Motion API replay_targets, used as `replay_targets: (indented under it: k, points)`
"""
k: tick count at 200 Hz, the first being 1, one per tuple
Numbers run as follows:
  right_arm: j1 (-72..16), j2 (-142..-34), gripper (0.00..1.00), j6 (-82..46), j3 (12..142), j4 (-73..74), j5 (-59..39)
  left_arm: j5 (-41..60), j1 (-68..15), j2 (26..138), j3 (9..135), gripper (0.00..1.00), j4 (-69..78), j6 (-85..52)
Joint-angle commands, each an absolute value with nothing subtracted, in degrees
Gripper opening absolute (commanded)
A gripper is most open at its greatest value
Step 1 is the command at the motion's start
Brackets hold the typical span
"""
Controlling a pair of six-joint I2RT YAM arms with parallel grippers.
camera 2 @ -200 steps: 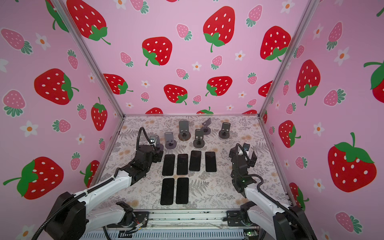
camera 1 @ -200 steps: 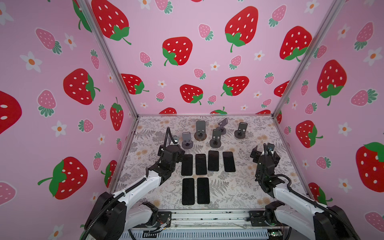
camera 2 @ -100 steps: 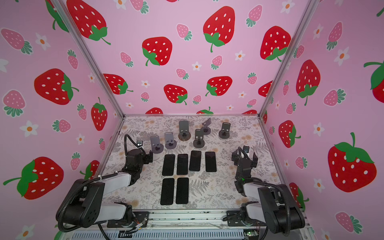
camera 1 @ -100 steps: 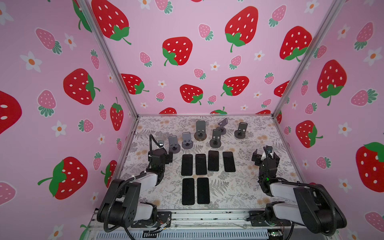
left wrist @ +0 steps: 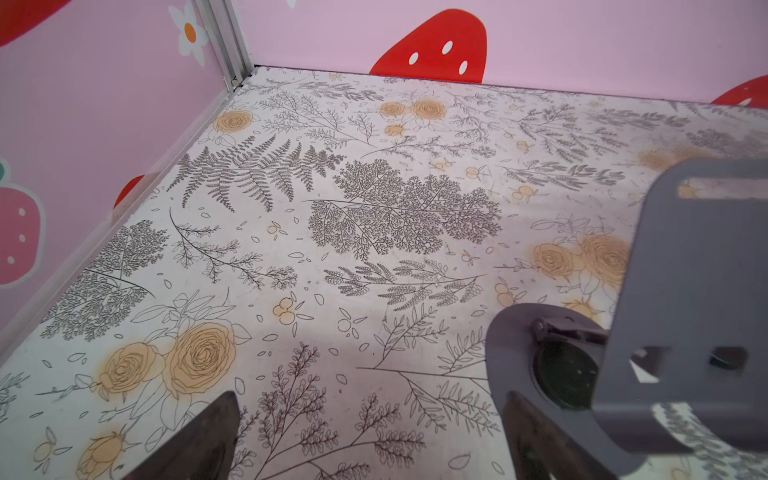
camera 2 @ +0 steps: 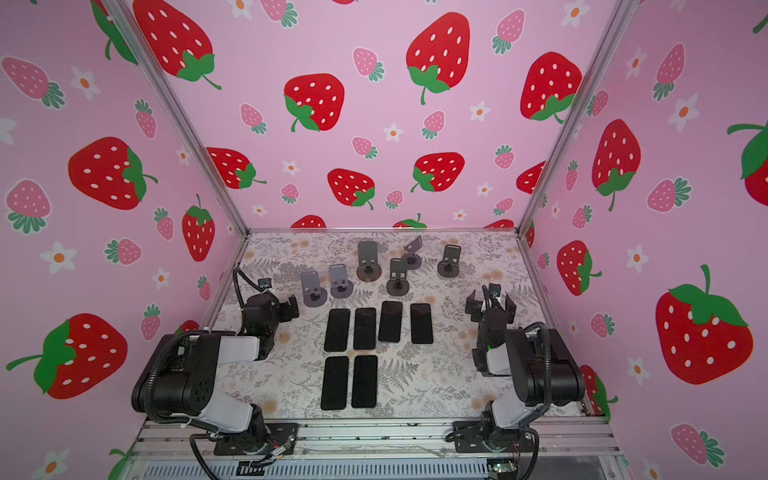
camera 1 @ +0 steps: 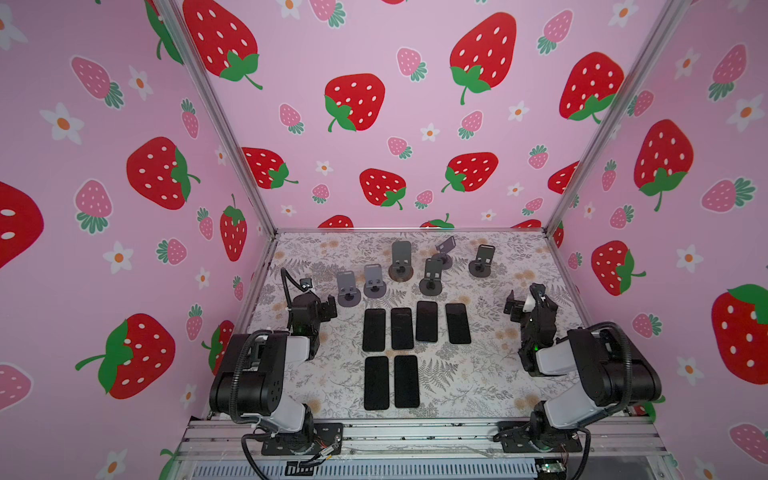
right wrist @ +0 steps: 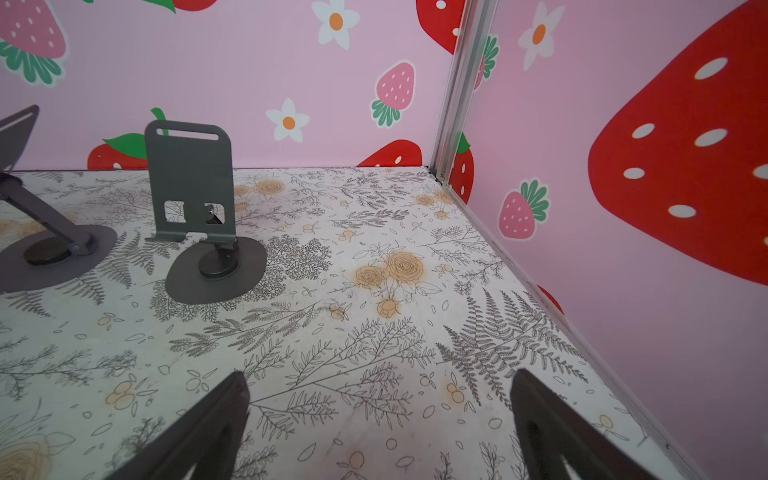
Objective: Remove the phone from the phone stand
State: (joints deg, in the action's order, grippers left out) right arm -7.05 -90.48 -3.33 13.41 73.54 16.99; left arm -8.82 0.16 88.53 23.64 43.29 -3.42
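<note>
Left claw (left wrist: 370, 440) gapes empty; nearest phone (camera 1: 374, 329) lies flat nearby.

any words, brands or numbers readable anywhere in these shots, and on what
No readable text in any view.
phones: screens black and blank.
phone stands: plain grey, no brand visible.
walls: strawberry and flower print only, no lettering.

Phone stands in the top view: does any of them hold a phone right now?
No, all six phone stands are bare, and the six phones lie flat on the table in front of them.
</note>
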Motion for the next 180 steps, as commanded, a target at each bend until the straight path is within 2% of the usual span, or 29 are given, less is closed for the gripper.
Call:
replay_targets:
  k: [1,180]
  points:
    - [-6.8,-90.4,1.0,-3.5,13.9,74.8,15.7,-8.1,0.2,88.8,25.5,0.99,44.8,-3.8]
    - [-7.5,-90.3,1.0,-2.6,14.5,73.6,16.4,-9.2,-0.3,88.6,25.3,0.99,45.0,-3.5]
